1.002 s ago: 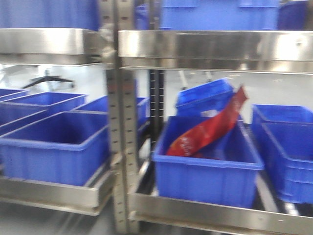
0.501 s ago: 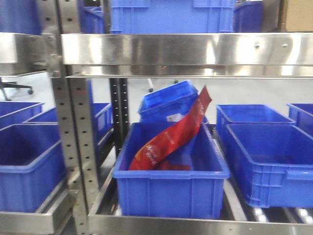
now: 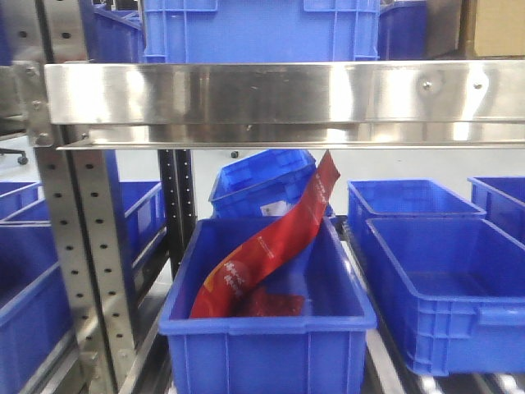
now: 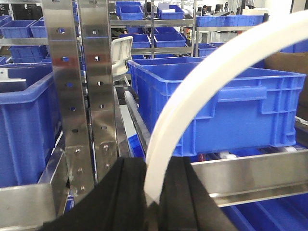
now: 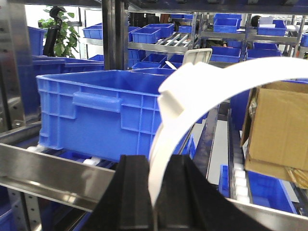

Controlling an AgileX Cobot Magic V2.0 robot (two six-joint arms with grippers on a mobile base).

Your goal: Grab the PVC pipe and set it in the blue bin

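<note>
While it curves up and away to the right, the white pipe has its near end pinched between the 2 black fingers of the left gripper, which is closed on it. In the right wrist view a white pipe is clamped the same way by the right gripper, rising from the closed fingers and bending off to the right, with a thicker collar at the bend. Whether both grippers hold 1 pipe or 2 cannot be told. Both ends sit in front of the steel shelving, level with a shelf edge.

Behind the left-hand pipe stands a big crate on a roller shelf, with a drilled steel post to its left. Behind the right-hand pipe are the same crate, a cardboard box to the right and a plant far left.

From the front view, a blue bin sits nearest on the lower shelf, holding a red bag that leans up toward its far right corner. A tilted bin lies behind it, 3 more bins stand to the right, and a steel rail crosses above.
</note>
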